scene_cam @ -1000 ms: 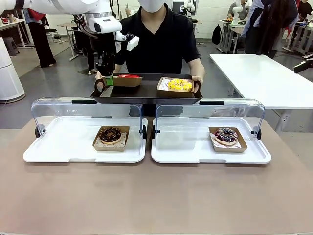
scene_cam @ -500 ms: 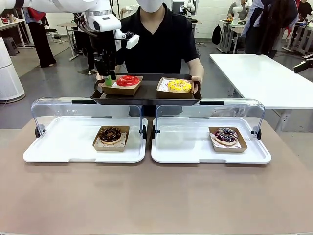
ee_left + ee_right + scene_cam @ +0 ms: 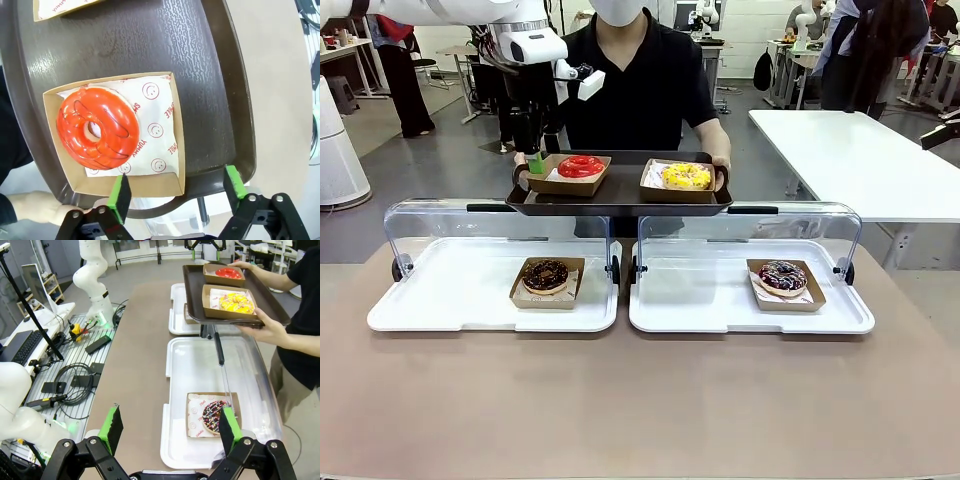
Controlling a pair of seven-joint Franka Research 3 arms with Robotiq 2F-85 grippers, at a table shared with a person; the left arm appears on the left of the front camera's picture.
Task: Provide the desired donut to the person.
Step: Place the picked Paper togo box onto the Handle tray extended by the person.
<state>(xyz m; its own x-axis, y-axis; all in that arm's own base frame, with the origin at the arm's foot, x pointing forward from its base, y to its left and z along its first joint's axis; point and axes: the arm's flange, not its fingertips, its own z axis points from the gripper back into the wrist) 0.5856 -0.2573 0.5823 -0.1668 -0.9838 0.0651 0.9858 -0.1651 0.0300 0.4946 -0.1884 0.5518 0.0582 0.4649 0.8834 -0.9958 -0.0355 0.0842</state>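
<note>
My left tool [image 3: 534, 158] hangs with its green-padded fingers spread wide and the corner of a cardboard box between them, at the near left corner of the dark brown plastic tray [image 3: 620, 195] that the person in the black short-sleeved shirt [image 3: 638, 80] holds up with both hands. In my left wrist view, the left tool [image 3: 176, 192] has the glossy red-glazed ring donut [image 3: 97, 128] just ahead of its fingertips. The donut lies in a shallow brown cardboard box [image 3: 150, 182] lined with printed white paper, and the box's near corner sits between my pads, right up against the left one. Farther to the right of that tool on the tray sits the yellow-topped donut [image 3: 687, 175] in its own cardboard box.

Below the tray, on the tan table [image 3: 640, 400], two white display trays with raised clear lids each carry one chocolate donut.

My right tool [image 3: 167, 432] is also spread wide but empty, with the sprinkled chocolate donut [image 3: 212, 416] just beyond its right finger.
</note>
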